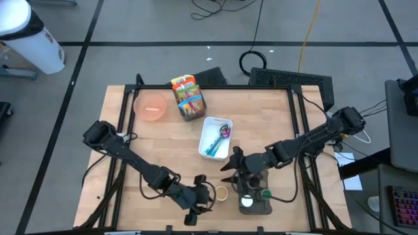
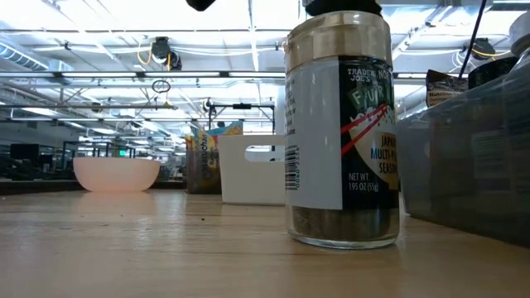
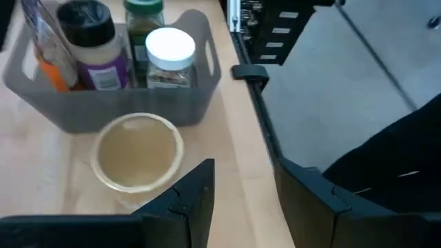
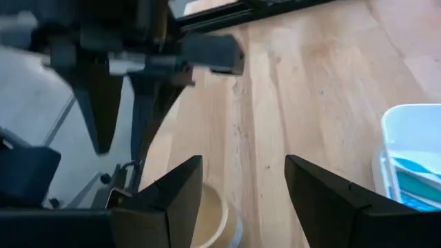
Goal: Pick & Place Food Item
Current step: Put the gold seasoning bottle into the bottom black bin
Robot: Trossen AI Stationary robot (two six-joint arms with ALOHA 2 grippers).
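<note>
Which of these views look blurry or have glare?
Low view: the jar is sharp, its label readable; ceiling lights glare behind it. Right wrist view: the left gripper is smeared. Left wrist view: the jar lid is soft.

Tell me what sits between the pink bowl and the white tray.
The snack box, packed with colourful packets, stands between the pink bowl and the white tray, as shown in the high view.

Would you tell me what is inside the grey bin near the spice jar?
The grey bin holds a white-lidded jar, a black-lidded jar and a green-lidded jar. Their lower parts and the bin floor are hidden by its wall.
</note>
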